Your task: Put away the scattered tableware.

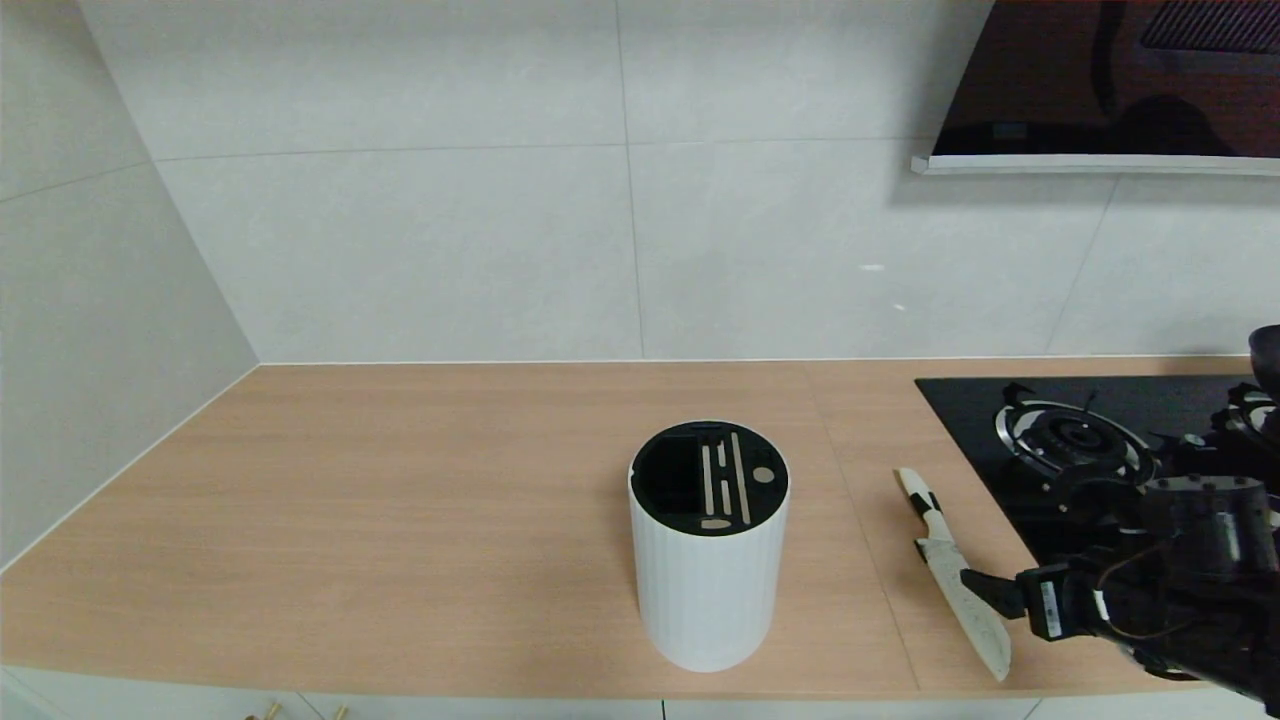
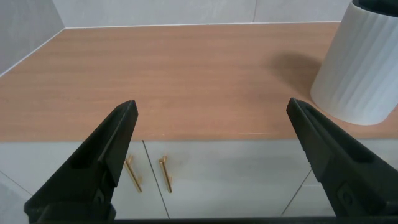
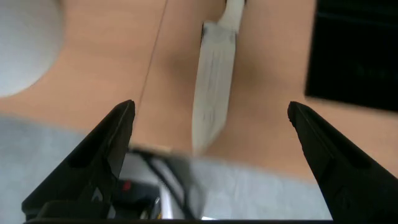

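Right gripper [image 3: 209, 109]: fingers spread wide, nothing held, poised over the blade end of the white knife [image 1: 955, 585]. The knife lies flat on the wooden countertop [image 1: 400, 500], handle pointing away from the gripper, with the gas hob [image 1: 1080, 440] just beside it on the right. The white slotted knife holder [image 1: 708, 560] stands upright to the gripper's left, well apart. Left gripper [image 2: 211, 104]: wide, empty, off the counter's front edge, with the holder ahead to its right

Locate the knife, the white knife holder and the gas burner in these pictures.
knife [image 1: 945, 568], head view, on the blade near the handle.
white knife holder [image 1: 708, 580], head view, on its ribbed side wall.
gas burner [image 1: 1070, 440], head view, on the burner's centre.
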Tool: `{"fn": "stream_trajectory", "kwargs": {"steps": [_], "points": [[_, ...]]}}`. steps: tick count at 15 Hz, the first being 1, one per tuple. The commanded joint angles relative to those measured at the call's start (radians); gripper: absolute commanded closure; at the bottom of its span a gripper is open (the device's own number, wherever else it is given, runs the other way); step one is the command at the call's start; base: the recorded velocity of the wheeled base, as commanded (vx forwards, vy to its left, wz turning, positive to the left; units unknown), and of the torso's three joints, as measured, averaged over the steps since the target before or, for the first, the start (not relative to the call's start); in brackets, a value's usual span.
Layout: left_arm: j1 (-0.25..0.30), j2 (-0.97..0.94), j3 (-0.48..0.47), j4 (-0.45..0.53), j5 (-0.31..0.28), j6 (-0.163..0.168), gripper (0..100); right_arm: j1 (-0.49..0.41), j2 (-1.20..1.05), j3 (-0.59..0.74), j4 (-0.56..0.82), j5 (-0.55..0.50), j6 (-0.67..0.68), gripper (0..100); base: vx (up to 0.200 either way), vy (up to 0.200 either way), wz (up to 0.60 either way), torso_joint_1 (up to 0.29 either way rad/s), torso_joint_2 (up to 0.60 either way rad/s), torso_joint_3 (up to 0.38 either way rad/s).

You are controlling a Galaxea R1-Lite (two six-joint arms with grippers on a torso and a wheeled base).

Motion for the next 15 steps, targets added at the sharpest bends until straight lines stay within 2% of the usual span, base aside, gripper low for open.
{"fn": "stream_trajectory", "kwargs": {"steps": [1, 3, 7, 15], "points": [[0.000, 0.000, 0.000, 0.000, 0.000, 0.000, 0, 0.020, 0.231, -0.049, -0.109, -0.062, -0.001, 0, 0.000, 0.000, 0.00, 0.000, 0.00, 0.000], [0.000, 0.000, 0.000, 0.000, 0.000, 0.000, 0, 0.024, 0.312, -0.123, -0.126, -0.100, 0.001, 0, 0.000, 0.000, 0.00, 0.000, 0.00, 0.000], [0.000, 0.000, 0.000, 0.000, 0.000, 0.000, 0, 0.024, 0.367, -0.197, -0.126, -0.102, 0.002, 0, 0.000, 0.000, 0.00, 0.000, 0.00, 0.000], [0.000, 0.000, 0.000, 0.000, 0.000, 0.000, 0, 0.049, 0.433, -0.264, -0.124, -0.120, 0.068, 0, 0.000, 0.000, 0.00, 0.000, 0.00, 0.000]]}}
